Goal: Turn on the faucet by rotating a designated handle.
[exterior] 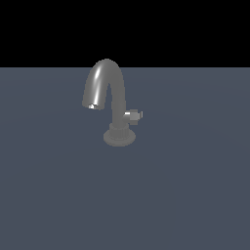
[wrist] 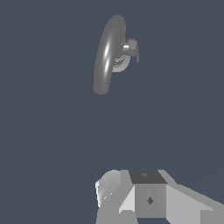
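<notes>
The dull grey faucet (exterior: 117, 93) stands upright on the flat blue-grey ground, with its arched spout curving toward the exterior view's left and its round ribbed base (exterior: 119, 135) below. The small shiny handle (exterior: 133, 116) sticks out sideways from the stem toward the exterior view's right. In the wrist view the faucet (wrist: 107, 57) shows from above and far off, with the handle (wrist: 130, 47) beside the spout. My gripper's fingers show only in the wrist view. No arm shows in the exterior view.
White and grey blocky parts of the robot's gripper (wrist: 148, 197) fill one edge of the wrist view, well apart from the faucet. The blue-grey ground (exterior: 185, 195) stretches flat all around the faucet, under a black background.
</notes>
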Robot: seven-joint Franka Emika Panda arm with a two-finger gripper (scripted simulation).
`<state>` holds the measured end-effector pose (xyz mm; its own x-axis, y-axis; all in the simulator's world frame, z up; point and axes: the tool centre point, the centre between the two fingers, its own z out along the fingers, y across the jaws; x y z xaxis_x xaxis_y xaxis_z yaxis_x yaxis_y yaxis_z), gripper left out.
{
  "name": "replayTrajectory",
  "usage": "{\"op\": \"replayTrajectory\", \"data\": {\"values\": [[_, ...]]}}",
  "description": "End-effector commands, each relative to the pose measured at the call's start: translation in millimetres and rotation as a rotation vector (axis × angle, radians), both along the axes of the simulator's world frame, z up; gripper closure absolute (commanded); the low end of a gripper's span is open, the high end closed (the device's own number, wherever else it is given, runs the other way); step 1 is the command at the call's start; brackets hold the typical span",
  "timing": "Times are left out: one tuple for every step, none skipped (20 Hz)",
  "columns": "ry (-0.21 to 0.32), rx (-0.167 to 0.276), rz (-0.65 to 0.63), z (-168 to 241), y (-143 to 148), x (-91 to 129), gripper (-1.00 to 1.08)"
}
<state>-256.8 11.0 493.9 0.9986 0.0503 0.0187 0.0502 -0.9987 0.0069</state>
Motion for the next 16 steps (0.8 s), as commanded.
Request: {"op": "replayTrajectory", "data": {"values": [[0.0, 0.0, 0.0, 0.0, 0.0, 0.0, 1.08], [0.0, 0.0, 0.0, 0.1, 0.2, -0.1, 1.08], [0.002, 0.001, -0.002, 0.0, 0.2, 0.5, 1.08], [0.003, 0.002, -0.003, 0.1, 0.4, 1.0, 1.08], [0.006, 0.003, -0.006, 0.1, 0.7, 1.9, 1.08], [0.01, 0.005, -0.009, 0.1, 1.1, 2.9, 1.08], [0.014, 0.007, -0.014, 0.2, 1.5, 4.2, 1.08], [0.019, 0.01, -0.019, 0.3, 2.1, 5.7, 1.08], [0.024, 0.012, -0.024, 0.3, 2.7, 7.4, 1.08], [0.031, 0.016, -0.031, 0.4, 3.4, 9.4, 1.08], [0.038, 0.02, -0.038, 0.4, 4.1, 11.7, 1.08], [0.047, 0.024, -0.046, 0.5, 5.0, 14.1, 1.08], [0.055, 0.028, -0.055, 0.5, 5.8, 16.9, 1.08], [0.065, 0.033, -0.064, 0.5, 6.8, 19.9, 1.08], [0.076, 0.039, -0.075, 0.5, 7.7, 23.2, 1.08], [0.087, 0.044, -0.086, 0.5, 8.7, 26.7, 1.08]]}}
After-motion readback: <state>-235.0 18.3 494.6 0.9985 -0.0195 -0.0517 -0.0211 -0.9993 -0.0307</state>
